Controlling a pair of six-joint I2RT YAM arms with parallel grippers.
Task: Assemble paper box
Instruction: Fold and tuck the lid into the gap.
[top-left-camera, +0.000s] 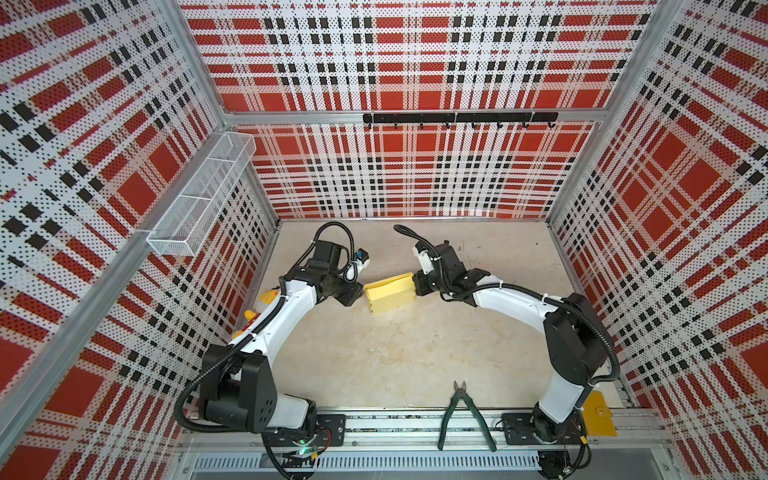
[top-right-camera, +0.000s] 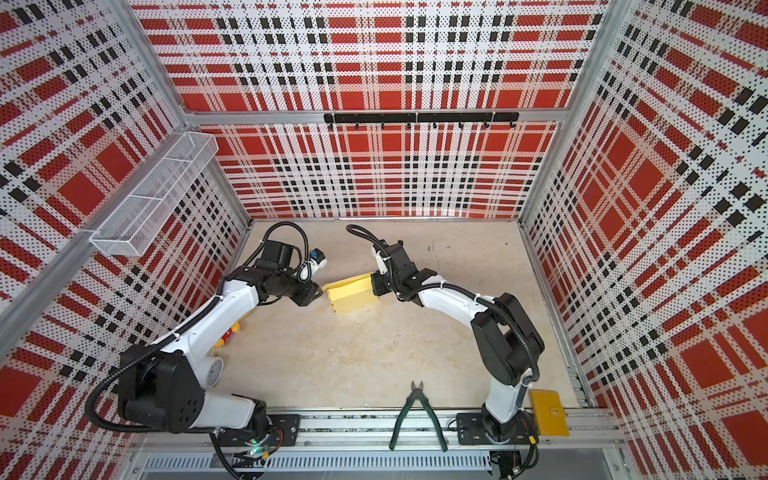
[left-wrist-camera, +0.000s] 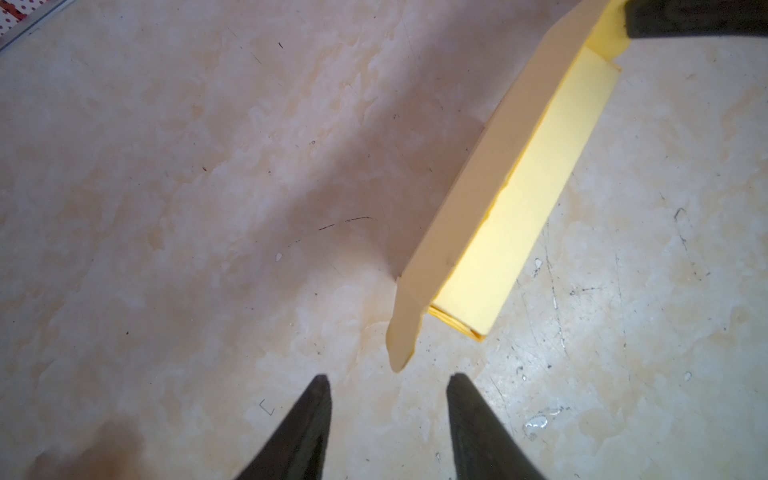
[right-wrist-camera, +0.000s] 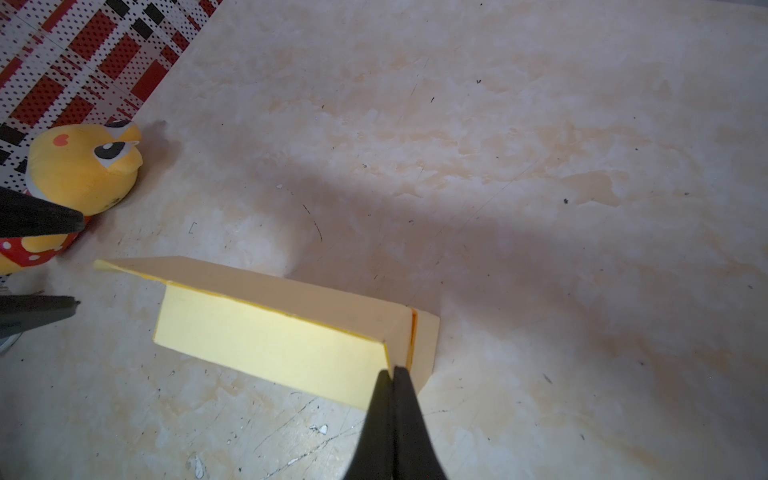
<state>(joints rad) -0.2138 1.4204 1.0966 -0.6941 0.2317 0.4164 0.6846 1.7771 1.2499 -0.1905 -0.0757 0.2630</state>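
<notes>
My right claw (right-wrist-camera: 392, 370) is pressed together on the thin card at one end corner of the paper box (right-wrist-camera: 270, 336), pinching the wall where it folds. I judge the grip is there to hold the box up off the table (top-left-camera: 415, 353), steady while the other end gets worked. My left claw (left-wrist-camera: 388, 380) has its fingers apart with nothing between them. The box lies just ahead of it, and the rounded tip of a loose flap (left-wrist-camera: 403, 332) pokes out near the gap, touching neither finger. That flap looks to me like the next piece to fold in or tuck.

In both top views the box sits between my two claws and reads as a shallow folded block, but from up there I cannot tell whether the left claw is open. The left wrist view shows the gap, and the flap standing clear of the side wall. Only the right wrist view shows the pinch itself. It also shows a plush toy (right-wrist-camera: 83, 166) beyond the box's far end, behind my left claw's fingers — well out of the job.
</notes>
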